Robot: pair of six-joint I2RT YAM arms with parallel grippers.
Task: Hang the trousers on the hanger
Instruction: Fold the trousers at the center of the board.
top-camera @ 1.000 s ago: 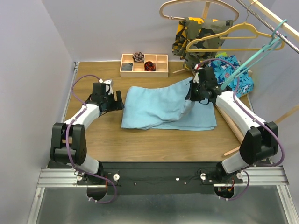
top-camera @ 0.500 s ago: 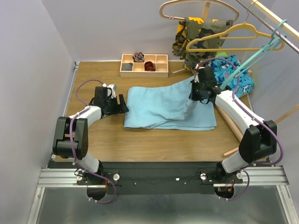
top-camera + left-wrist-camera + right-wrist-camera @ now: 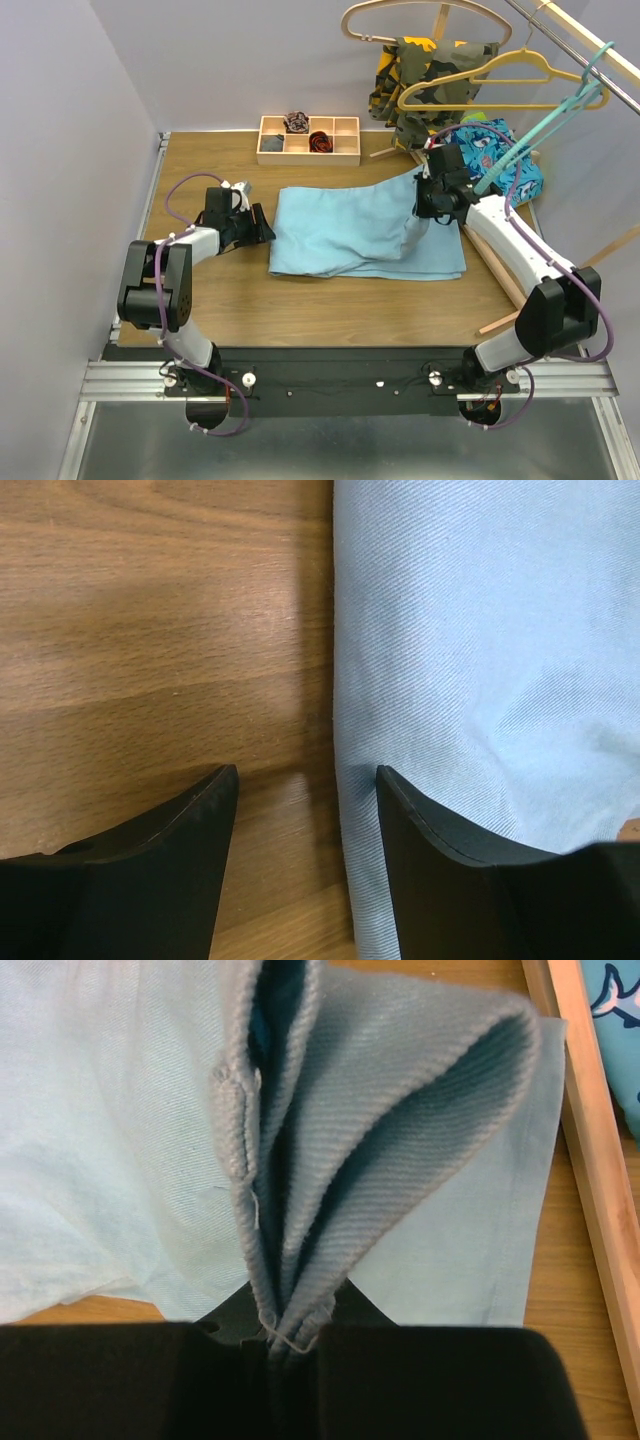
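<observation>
**Trousers pinched at one end, other end not yet gripped**

From above: brown wooden surface [image 3: 300, 300] between pale walls, with the sky-blue trousers [image 3: 340, 230] lying folded flat across its middle. Teal hanger [image 3: 548, 118] hanging from the rail [image 3: 590, 50] at the far right, slanting down toward the shark-print cloth [image 3: 500, 150], well apart from the trousers' left end. Left tool [image 3: 262, 222] low at the cloth's left edge; right tool [image 3: 428, 203] at the raised right end.

Left wrist: jaws released and apart, straddling the straight cloth edge, one finger over bare wood, the other over the fabric. Nothing held. Best to slide under that edge and close on all layers, not just the top one.

Right wrist: clenched on a bunched fold of the trousers, several layers caught between the fingers. Wooden bar [image 3: 585, 1160] just beside on the right.

Open wood on the near side and left for lifting. Far right crowded with hangers, garments and the rail, so approach the hanger slowly and keep the cloth taut.
</observation>
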